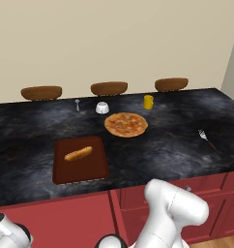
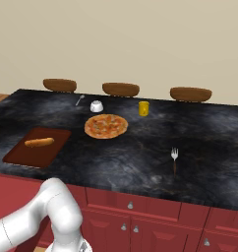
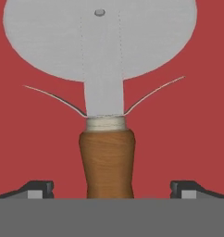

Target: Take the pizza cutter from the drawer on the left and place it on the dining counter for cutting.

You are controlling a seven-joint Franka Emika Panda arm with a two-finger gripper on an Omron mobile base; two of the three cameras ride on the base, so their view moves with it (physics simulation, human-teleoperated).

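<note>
In the hand view the pizza cutter (image 3: 107,115) lies flat on a red surface, the inside of the drawer (image 3: 192,139). Its orange-brown handle (image 3: 107,164) points toward me and its big grey wheel (image 3: 100,37) points away. My gripper (image 3: 111,189) is open just above it. One dark fingertip (image 3: 37,187) stands left of the handle's end and the other (image 3: 188,187) right of it, neither touching it. The dining counter (image 1: 177,145), black with grey marbling, stretches across both base views (image 2: 140,157), and my white arm (image 1: 174,206) bends down in front of it.
On the counter sit a pizza (image 1: 126,124), a dark red cutting board (image 1: 80,160) carrying a bread roll (image 1: 78,154), a fork (image 1: 206,138), a yellow cup (image 1: 148,101), a white bowl (image 1: 102,107) and a spoon (image 1: 77,104). Three brown stools stand behind it.
</note>
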